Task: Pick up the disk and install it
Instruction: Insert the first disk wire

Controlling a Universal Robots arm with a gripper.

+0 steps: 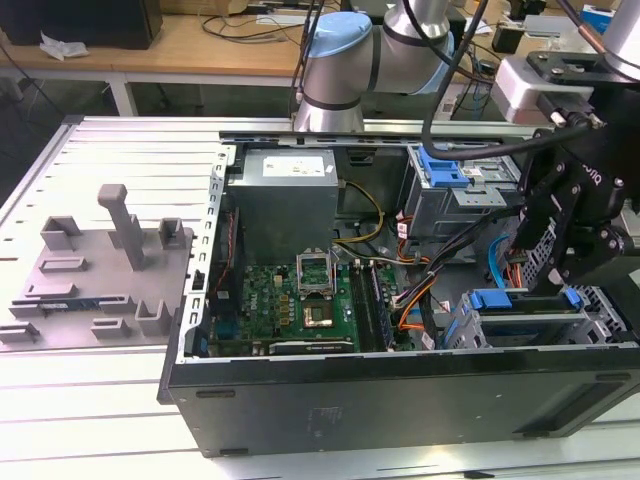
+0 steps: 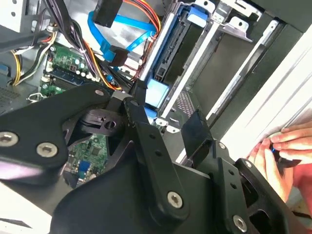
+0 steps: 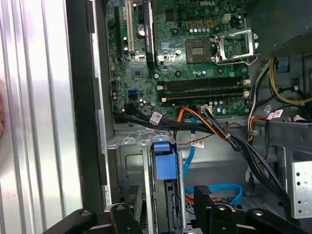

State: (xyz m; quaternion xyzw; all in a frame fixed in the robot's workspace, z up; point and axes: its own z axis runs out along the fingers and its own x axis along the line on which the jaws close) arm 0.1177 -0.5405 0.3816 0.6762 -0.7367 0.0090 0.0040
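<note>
My gripper (image 1: 562, 268) hangs over the disk (image 1: 525, 300) in the drive cage (image 1: 612, 305); fingers (image 2: 197, 130) spread, grasping nothing. I'd keep any seating push square on its blue carrier (image 3: 165, 161), clear of the cables (image 3: 229, 136).

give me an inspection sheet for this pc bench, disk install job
surface: slotted metal table carrying an open computer case
job's things: disk in its blue carrier sits in the drive cage at the exterior view's right
clutter: grey fixture block beside the case
grippers: gripper just above the disk
cables: blue cable; black and orange bundle crossing the case
surroundings: wooden bench behind; a person's hand near the case
</note>
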